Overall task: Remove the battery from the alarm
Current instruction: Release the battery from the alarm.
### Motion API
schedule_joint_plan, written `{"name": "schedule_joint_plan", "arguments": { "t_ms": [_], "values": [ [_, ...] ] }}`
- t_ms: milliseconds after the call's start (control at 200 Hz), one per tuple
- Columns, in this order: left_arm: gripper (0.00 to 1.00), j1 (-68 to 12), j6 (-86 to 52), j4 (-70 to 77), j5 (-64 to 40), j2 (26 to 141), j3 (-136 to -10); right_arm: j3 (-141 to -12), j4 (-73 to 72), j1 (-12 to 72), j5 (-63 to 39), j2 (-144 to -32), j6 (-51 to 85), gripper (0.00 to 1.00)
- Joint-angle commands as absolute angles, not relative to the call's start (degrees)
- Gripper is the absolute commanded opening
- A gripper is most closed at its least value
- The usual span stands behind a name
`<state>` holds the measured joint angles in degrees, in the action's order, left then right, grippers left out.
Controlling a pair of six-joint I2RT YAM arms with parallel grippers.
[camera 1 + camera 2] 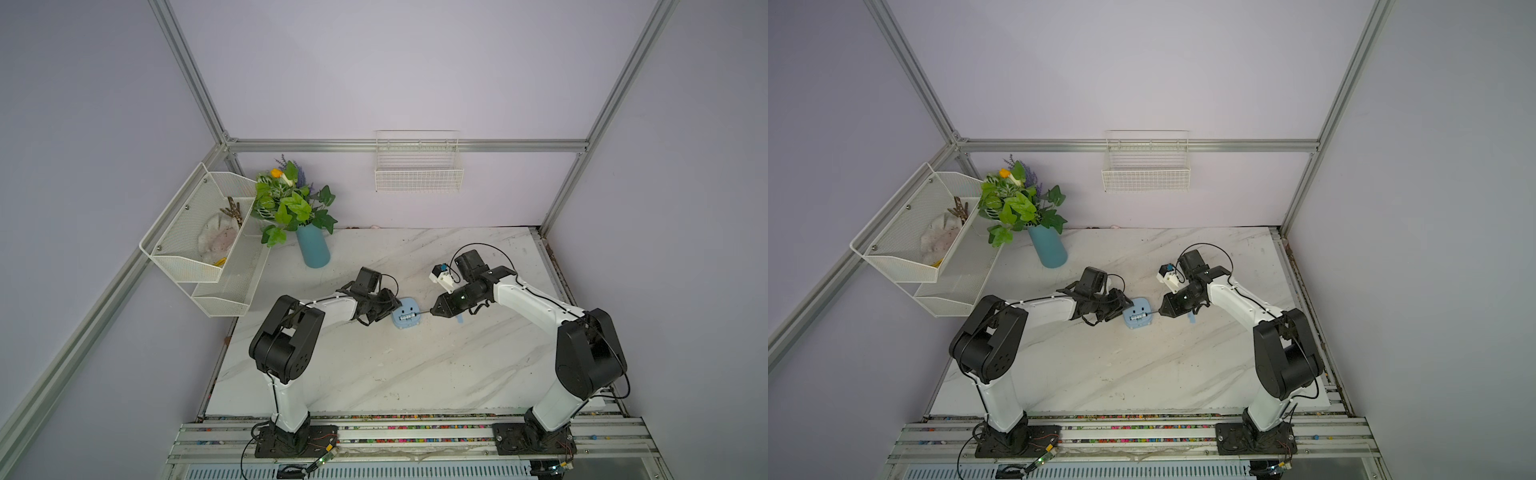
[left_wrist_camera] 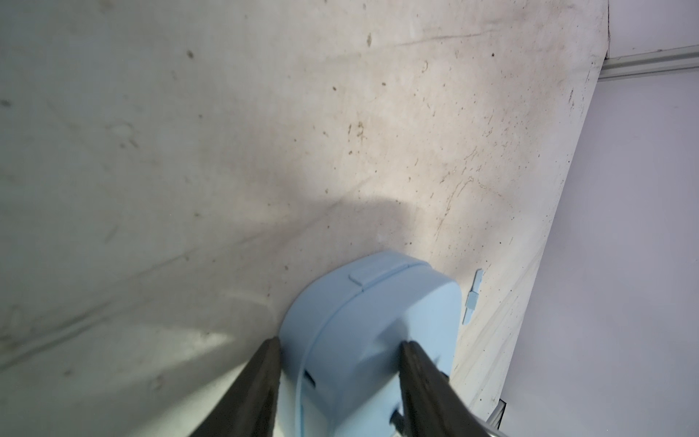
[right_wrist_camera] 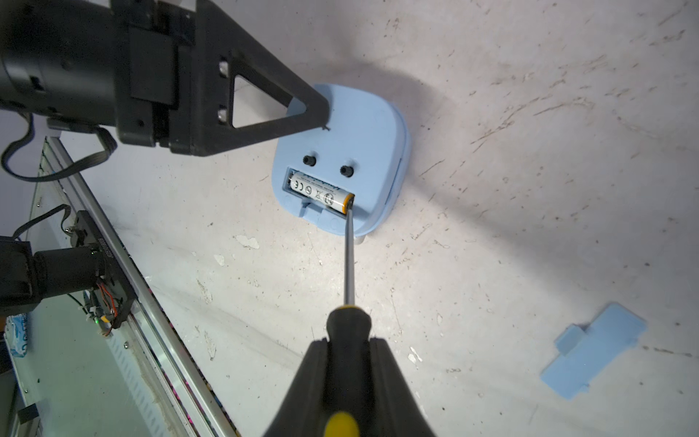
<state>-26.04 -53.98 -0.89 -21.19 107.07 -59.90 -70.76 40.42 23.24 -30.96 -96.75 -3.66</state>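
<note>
Right wrist: battery (image 3: 321, 192) in alarm (image 3: 363, 125), past screwdriver (image 3: 348, 321) held between fingers (image 3: 302, 386)

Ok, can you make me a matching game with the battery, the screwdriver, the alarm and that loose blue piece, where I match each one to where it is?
Things:
1. battery
2. screwdriver
3. loose blue piece
4. alarm

Places:
A. lying by itself on the table
B. in the open slot in the alarm's back
C. pinched by the left gripper
D. held in the right gripper

Right pairs: 1-B, 2-D, 3-A, 4-C.
</note>
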Motion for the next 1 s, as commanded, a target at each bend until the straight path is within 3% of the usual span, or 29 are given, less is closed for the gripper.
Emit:
{"name": "schedule_joint_plan", "arguments": {
  "t_ms": [0, 585, 995],
  "values": [
    [0.52, -27.34, -54.76, -2.64, -22.43, 110.28, -63.07, -69.17, 37.79, 25.08, -43.71, -96.61, -3.51, 0.00],
    [0.51, -27.33, -55.37, -1.54, -22.55, 110.00, -61.70, -67.85, 35.42, 22.87, -43.70, -92.62, -0.50, 0.00],
    [0.51, -27.31, -55.46, -1.36, -22.50, 110.00, -61.54, -68.24, 38.58, 22.58, -34.66, -89.37, 0.35, 0.00]
  ]
}}
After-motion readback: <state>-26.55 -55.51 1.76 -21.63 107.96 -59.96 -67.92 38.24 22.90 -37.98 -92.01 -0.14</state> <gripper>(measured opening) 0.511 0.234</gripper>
